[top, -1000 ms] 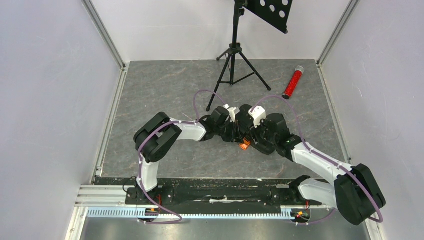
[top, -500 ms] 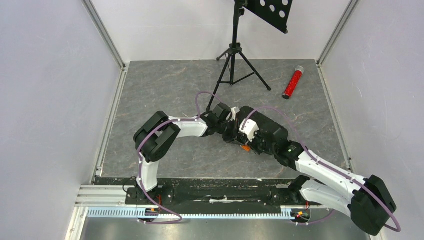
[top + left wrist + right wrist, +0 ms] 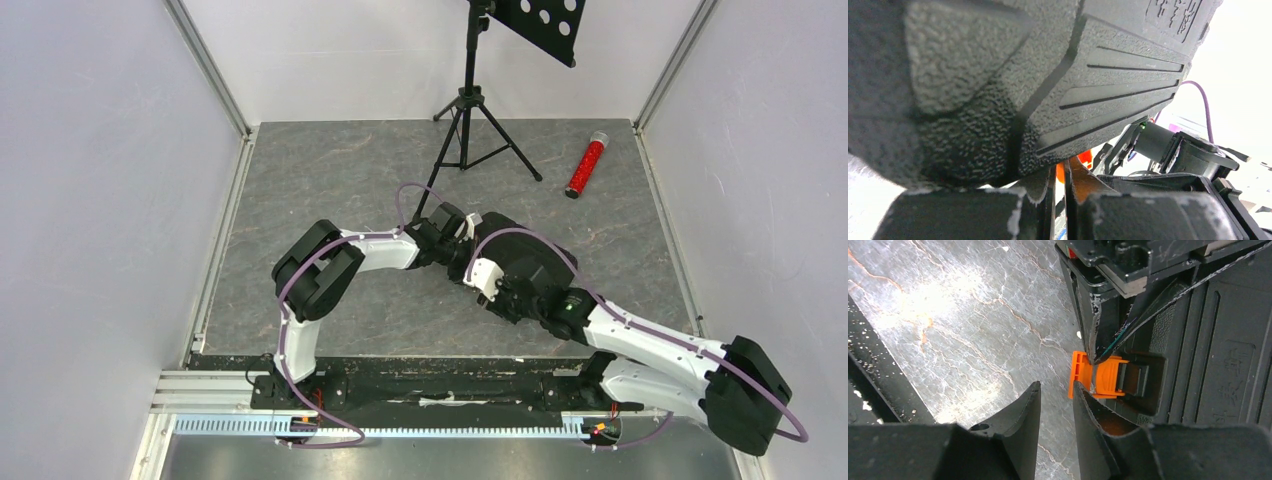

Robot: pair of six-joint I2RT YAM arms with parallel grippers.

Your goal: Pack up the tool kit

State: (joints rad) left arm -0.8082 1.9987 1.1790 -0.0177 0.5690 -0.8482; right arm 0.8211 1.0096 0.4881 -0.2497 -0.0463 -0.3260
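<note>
The black tool kit case (image 3: 1208,345) lies closed near the middle of the grey marbled table (image 3: 948,315), with both arms meeting over it and its orange latch (image 3: 1096,375) on the side facing the arm bases. The right gripper (image 3: 1055,390) hangs just beside that latch with its fingers at a narrow gap that holds nothing, one fingertip right at the latch's edge. The left gripper (image 3: 1058,185) sits at the case's orange latch with its fingers drawn to a thin slit; whether they pinch anything cannot be told.
</note>
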